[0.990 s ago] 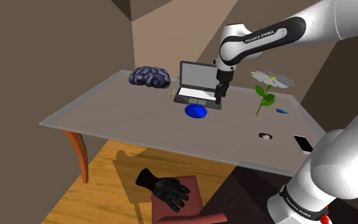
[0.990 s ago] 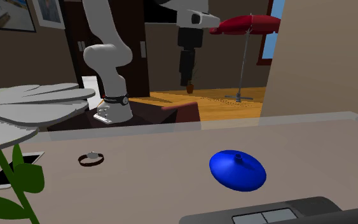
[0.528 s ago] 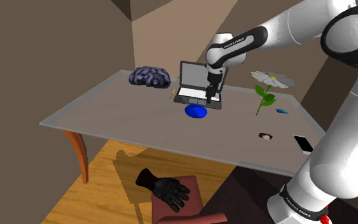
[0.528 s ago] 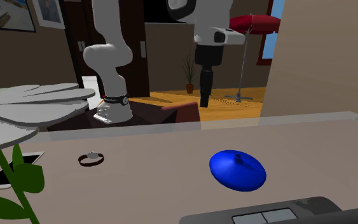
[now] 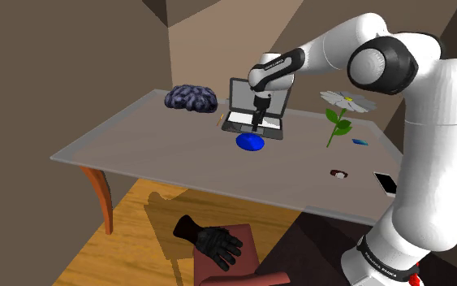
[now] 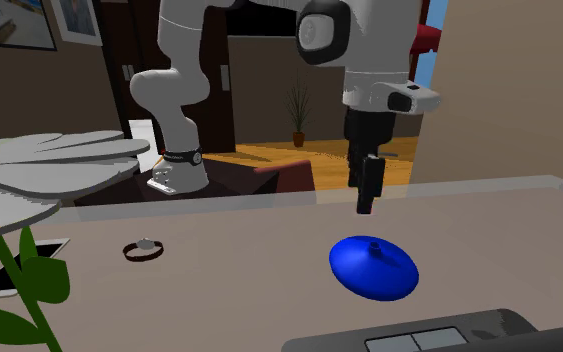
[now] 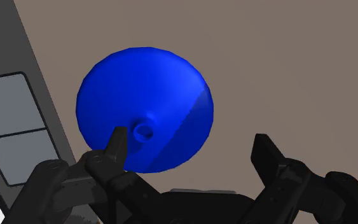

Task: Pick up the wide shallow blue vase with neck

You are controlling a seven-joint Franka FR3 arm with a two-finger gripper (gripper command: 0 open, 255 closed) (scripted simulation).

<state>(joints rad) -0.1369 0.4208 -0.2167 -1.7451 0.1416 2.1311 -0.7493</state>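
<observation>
The blue vase (image 5: 251, 142) is a wide, shallow disc with a small neck (image 7: 144, 132) in its middle, resting on the grey table (image 5: 153, 146) just in front of the laptop. My black gripper (image 5: 256, 126) hangs straight above it, pointing down, with a gap between the fingertips and the vase. Seen from the second exterior view, the gripper (image 6: 367, 206) sits just above the vase (image 6: 373, 267). In the wrist view the gripper (image 7: 190, 149) is open; one finger (image 7: 116, 145) overlaps the vase (image 7: 144, 108) near the neck, the other finger (image 7: 268, 153) stands off to its side.
An open laptop (image 5: 255, 106) stands right behind the vase, its trackpad (image 7: 6, 127) close to the gripper. A dark brain-shaped object (image 5: 191, 98), a white flower (image 5: 344, 110), a small bracelet (image 5: 338, 173) and a phone (image 5: 386, 183) also lie on the table.
The arm has swung toward the shoulder view's left and come down, bringing the gripper from high up on the robot's side of the table to directly over the vase. The vase has not moved.
</observation>
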